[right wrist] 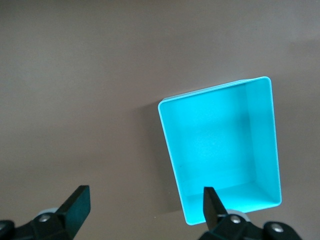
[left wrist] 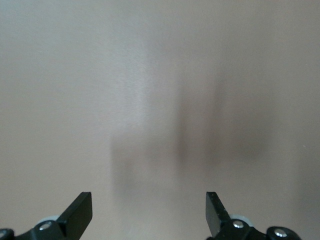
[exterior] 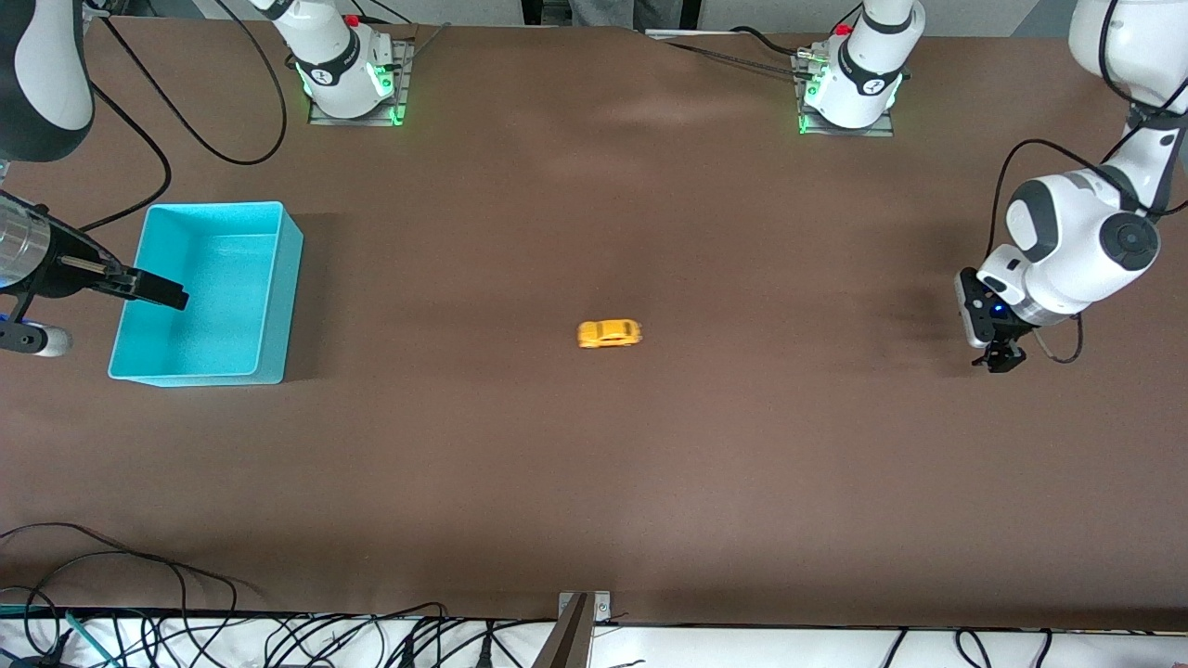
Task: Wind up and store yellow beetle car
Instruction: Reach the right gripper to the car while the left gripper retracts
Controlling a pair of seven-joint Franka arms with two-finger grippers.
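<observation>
Left hand (exterior: 1000,360), fingers spread wide and empty, hangs over bare tabletop (exterior: 594,482) at the left arm's end. Right hand (exterior: 160,289), likewise wide and empty, hangs over the rim of the turquoise bin (exterior: 278,306) at the right arm's end. The yellow beetle car (exterior: 610,333) sits mid-tabletop, well apart from both hands and from the bin. Judged stage: the car is out of the bin and unheld, so storing remains; whether it has been wound cannot be told. Count: two hands, one car, one bin, nothing in it.

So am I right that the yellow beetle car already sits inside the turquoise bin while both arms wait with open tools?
Not quite: the front view shows the yellow beetle car on the bare table, apart from the turquoise bin. The left tool and right tool are indeed open.
</observation>
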